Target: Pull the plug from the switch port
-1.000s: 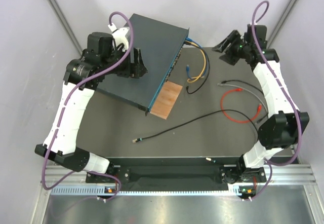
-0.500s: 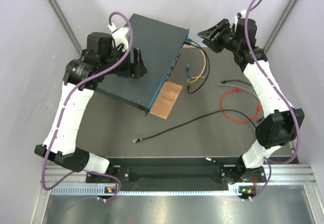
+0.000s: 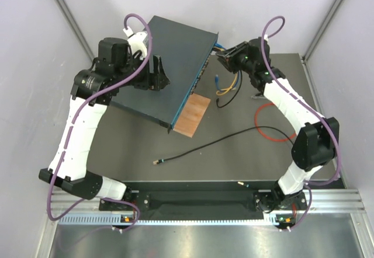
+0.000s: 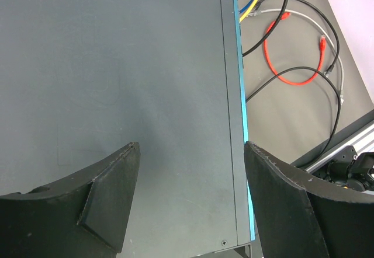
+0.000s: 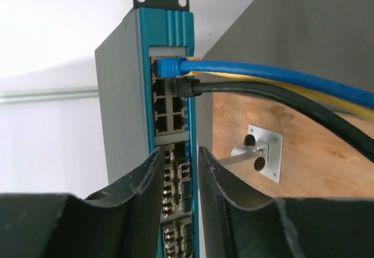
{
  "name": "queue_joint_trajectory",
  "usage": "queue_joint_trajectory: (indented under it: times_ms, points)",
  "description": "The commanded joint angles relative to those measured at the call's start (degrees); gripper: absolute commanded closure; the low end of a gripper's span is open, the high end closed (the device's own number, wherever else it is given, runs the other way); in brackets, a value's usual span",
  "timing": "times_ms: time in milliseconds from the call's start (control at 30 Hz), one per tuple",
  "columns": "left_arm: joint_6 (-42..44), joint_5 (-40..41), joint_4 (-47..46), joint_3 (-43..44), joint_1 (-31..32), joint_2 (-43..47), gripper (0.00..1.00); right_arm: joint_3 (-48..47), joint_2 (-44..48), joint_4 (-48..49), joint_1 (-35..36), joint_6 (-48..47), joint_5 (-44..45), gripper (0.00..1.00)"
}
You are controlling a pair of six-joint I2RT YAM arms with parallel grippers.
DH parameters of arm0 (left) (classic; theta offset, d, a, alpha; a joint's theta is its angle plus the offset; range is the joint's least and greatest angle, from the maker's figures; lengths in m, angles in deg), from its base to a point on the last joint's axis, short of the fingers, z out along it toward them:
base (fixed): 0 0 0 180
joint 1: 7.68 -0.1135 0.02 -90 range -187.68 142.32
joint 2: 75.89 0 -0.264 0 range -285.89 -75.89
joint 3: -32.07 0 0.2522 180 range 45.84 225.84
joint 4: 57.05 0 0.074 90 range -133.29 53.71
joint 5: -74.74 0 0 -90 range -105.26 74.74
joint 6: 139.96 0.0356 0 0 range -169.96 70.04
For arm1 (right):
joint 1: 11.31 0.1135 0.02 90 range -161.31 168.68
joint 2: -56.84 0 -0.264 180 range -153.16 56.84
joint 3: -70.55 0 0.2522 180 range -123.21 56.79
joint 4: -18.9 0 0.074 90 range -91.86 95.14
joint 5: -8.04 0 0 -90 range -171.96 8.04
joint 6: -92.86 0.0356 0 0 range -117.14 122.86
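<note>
left pincer (image 4: 191,150) spread over switch (image 4: 117,65) top | right pincer (image 5: 179,153) slit-open, empty, facing ports (image 5: 169,103)

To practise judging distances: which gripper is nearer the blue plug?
Right. The right gripper faces the port side of the switch, close to the blue plug; the left gripper sits over the switch's top, away from the ports.

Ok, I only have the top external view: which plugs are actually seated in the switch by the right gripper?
Observer: Right wrist view shows a blue plug in the end port of the switch, with a black plug in the next one.
Operator: Is the right gripper on either?
Observer: No, it's below both in that view, jaws narrowly apart, nothing between.
Operator: And the left gripper?
Observer: Its fingers are spread over the switch's flat top, one at the teal front edge.
</note>
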Motion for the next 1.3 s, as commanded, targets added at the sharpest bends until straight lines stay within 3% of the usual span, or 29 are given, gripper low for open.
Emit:
queue_joint_trajectory:
  times_ms: [0, 267, 833, 1267]
  points:
    - [0.65, 0.58, -0.96, -0.15, -0.05, 1.93, 0.23, 0.76, 2.29, 7.07, 1.3, 3.8, 6.47, 0.71]
    - [0.65, 0.75, -0.61, -0.15, -0.14, 1.67, 0.23, 0.06, -1.13, 11.29, 1.65, 5.82, 7.27, 0.71]
    - [1.35, 1.72, -0.17, -0.32, -0.13, 1.32, 0.23, -4.78, -6.06, 9.79, 3.76, 5.38, 9.64, 0.66]
    - [1.44, 1.89, 0.09, -0.24, -0.05, 0.97, 0.22, -3.99, -6.41, 9.88, 3.85, 5.29, 11.48, 0.71]
